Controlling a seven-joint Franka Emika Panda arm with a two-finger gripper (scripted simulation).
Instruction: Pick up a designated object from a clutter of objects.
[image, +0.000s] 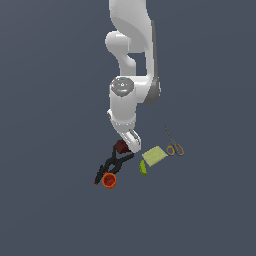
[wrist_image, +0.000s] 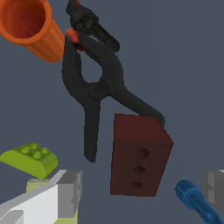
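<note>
While hand gapes, one red-brown block, two clamps, one cup.

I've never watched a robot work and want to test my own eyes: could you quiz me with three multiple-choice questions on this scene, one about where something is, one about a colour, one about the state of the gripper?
1. Where does the dark red-brown block sit?
A. Inside the orange cup
B. Between the two gripper fingers
C. On top of the scissors

2. What colour is the clamp beside the block?
A. Black
B. White
C. Yellow

3. How is the gripper right now?
A. Shut on the cup
B. Shut on the block
C. Open, with gaps on both sides of the block

Answers:
1 B: the wrist view shows one grey finger on each side of the block.
2 A: its handles are black, with small red tips near the orange cup.
3 C: bare floor shows between each finger and the block.
</note>
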